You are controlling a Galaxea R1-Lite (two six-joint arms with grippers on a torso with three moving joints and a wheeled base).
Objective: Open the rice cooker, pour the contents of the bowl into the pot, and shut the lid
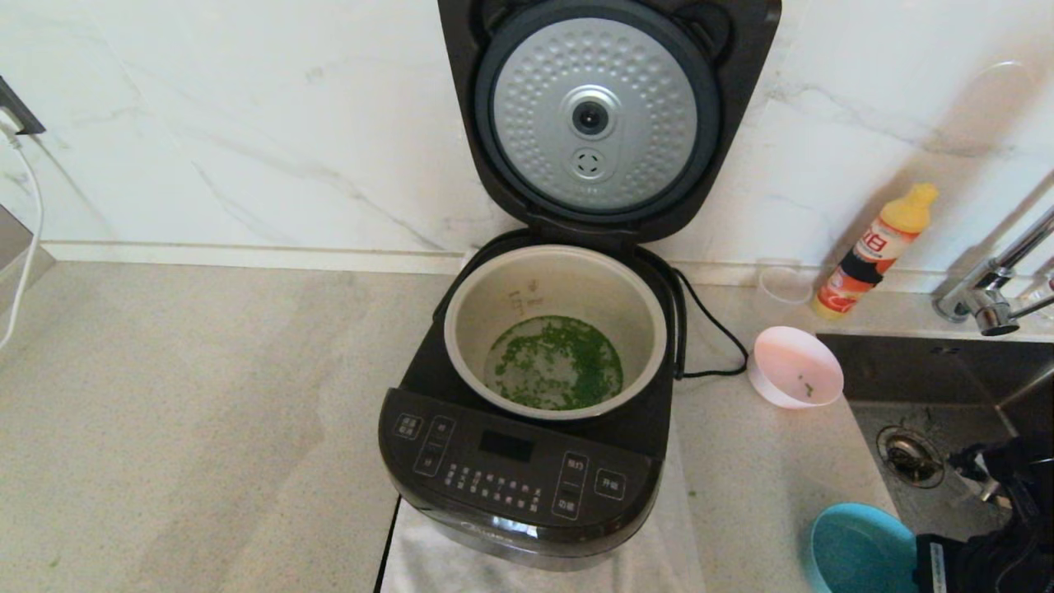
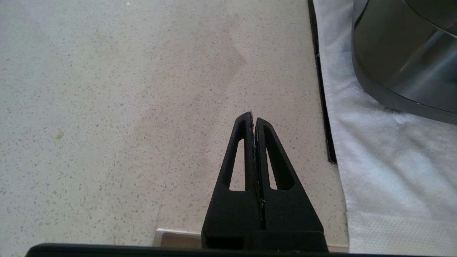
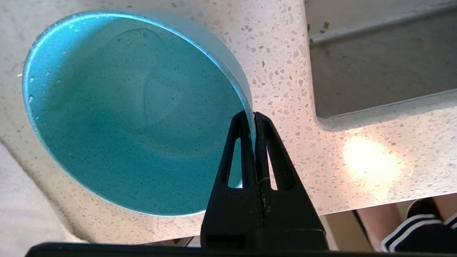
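Lid (image 1: 594, 115) up, green bits (image 1: 553, 362) in pot (image 1: 557, 272)

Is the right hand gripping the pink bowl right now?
No. The right hand is clamped on the blue bowl rim; the pink bowl sits alone beside the cooker.

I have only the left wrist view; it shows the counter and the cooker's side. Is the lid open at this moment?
Observer: Yes, the lid stands open, upright.
Operator: Where are the green bits?
Observer: The green bits lie on the bottom of the pot.
Operator: And the right tool?
Observer: The right tool is shut on the rim of a blue bowl, beside the sink.
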